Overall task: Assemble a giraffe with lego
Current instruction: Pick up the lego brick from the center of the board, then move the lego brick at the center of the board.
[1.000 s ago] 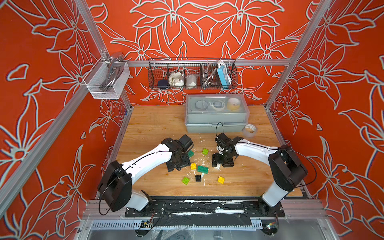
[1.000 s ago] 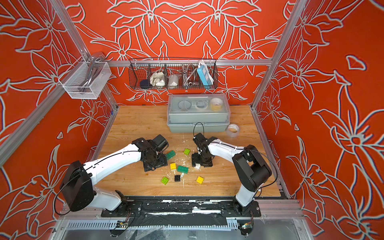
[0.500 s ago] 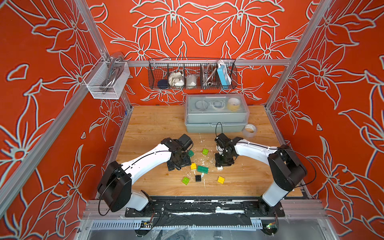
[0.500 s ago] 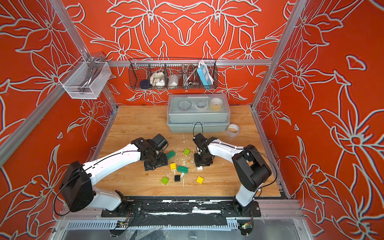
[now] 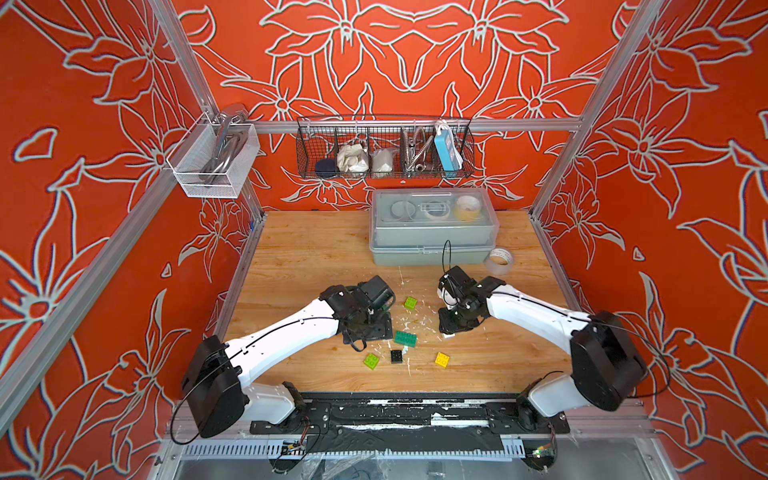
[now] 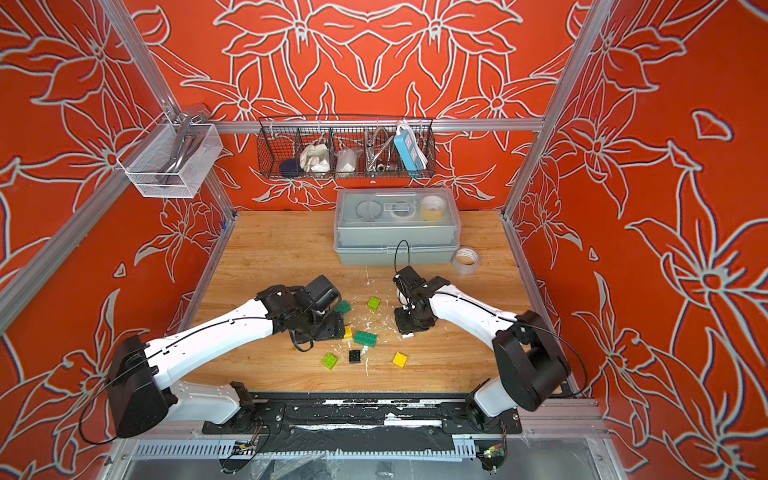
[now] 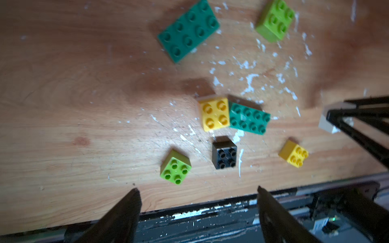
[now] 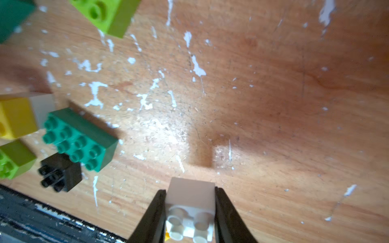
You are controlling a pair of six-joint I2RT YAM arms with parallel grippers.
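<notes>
The lego lies loose on the wooden table; no giraffe figure is in view. My right gripper (image 8: pixel 190 189) is shut on a white brick (image 8: pixel 190 202), studs toward the camera, just above the board. My left gripper (image 7: pixel 197 188) hangs open and empty over the board. Near it lie a lime brick (image 7: pixel 175 167), a black brick (image 7: pixel 224 152), a yellow brick (image 7: pixel 213 113) stacked on a white one, a dark green brick (image 7: pixel 249 121) touching it, another yellow brick (image 7: pixel 294 154), a second dark green brick (image 7: pixel 188 29) and a second lime brick (image 7: pixel 275 20).
A grey toolbox (image 5: pixel 432 245) stands at the back, with a tape roll (image 5: pixel 498 261) beside it. A wire basket (image 5: pixel 384 147) hangs on the back wall. The black base rail (image 5: pixel 407 415) runs along the table's front edge. White flecks dot the board.
My right gripper's jaws have closed on the white brick. My left gripper's jaws have spread a little wider; that arm has risen and shifted a little.
</notes>
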